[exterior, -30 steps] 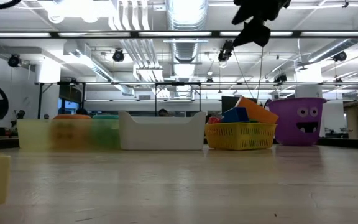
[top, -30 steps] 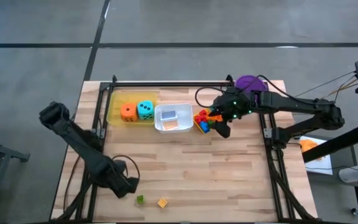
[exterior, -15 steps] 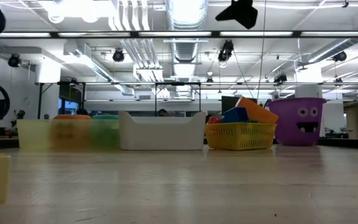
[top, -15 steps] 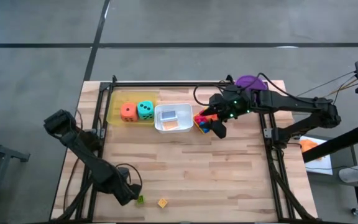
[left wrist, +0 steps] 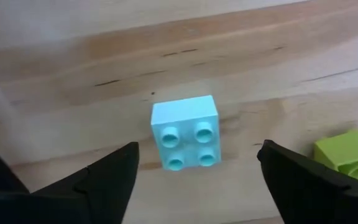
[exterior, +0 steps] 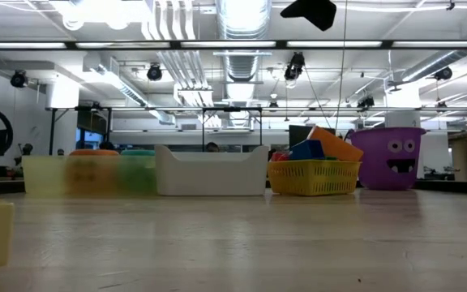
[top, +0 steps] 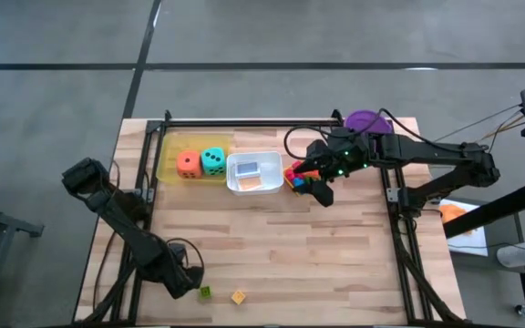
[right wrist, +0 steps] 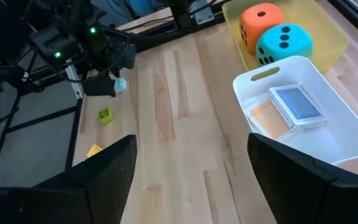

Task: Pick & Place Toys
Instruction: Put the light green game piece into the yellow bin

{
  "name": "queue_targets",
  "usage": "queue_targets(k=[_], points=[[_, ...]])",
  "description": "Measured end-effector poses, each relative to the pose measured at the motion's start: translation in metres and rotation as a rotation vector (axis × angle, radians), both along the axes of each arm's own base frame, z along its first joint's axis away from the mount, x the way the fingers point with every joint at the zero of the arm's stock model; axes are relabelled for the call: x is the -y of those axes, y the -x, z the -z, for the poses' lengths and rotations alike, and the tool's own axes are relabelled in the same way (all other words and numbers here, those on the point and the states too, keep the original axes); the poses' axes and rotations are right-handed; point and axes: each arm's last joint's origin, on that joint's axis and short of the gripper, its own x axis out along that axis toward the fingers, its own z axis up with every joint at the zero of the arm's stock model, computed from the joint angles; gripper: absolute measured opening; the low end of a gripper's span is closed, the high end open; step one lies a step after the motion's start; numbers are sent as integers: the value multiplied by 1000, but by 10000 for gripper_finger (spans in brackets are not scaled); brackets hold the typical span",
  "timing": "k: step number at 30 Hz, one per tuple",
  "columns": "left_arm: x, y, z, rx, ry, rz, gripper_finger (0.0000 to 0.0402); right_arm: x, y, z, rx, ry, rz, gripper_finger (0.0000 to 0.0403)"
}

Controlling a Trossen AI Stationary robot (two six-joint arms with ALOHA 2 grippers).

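Seen from the high view, a wooden plank surface [top: 272, 246] is being shared by both dark arms. The left claw [top: 188, 284] is being held low at the near left corner, beside a small green block [top: 205, 292] and a yellow block [top: 238, 297]. The right claw [top: 322, 189] is being hung above a little basket of blocks [top: 294, 177], which is partly covered by it. An orange die [top: 188, 164] and a teal die [top: 212, 161] are sitting in a translucent yellow tray [top: 167, 155]; flat cards [top: 252, 169] are lying in a glossy white tray [top: 244, 187]. A purple bucket [top: 365, 119] is half hidden behind the arm.

In the low view, the woven yellow basket [exterior: 313, 177] is being seen heaped with blocks, and only a dark scrap of an arm is cut off at the top edge.

In the left wrist view, a pale blue four-stud block [left wrist: 186, 132] is lying on the wood between spread, released fingers [left wrist: 104, 177], untouched.

In the right wrist view, that claw's fingers [right wrist: 291, 165] are standing apart, grasping nothing.
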Motion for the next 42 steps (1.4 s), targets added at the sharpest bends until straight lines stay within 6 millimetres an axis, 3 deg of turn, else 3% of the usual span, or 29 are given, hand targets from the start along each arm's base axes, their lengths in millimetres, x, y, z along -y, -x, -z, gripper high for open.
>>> queue_targets(k=[10, 20, 26, 31, 34, 37, 42], points=[[-1, 2, 8, 26, 20, -22, 222, 0, 0, 1, -2, 0, 1, 303], [-4, 4, 13, 17, 23, -20, 197, 0, 0, 1, -5, -1, -2, 303], [-2, 3, 12, 30, 37, -19, 126, 0, 0, 1, -5, -3, -4, 303], [1, 0, 10, 53, 59, -17, 124, 0, 0, 1, -4, 2, -7, 303], [6, -6, 0, 115, 78, -11, 124, -3, 0, 1, 0, 15, -27, 303], [9, -15, -21, 283, 64, -43, 124, -10, -1, -1, 25, 29, -107, 303], [-8, -19, -67, 650, -55, -176, 124, -29, -4, -11, 124, 105, -224, 303]])
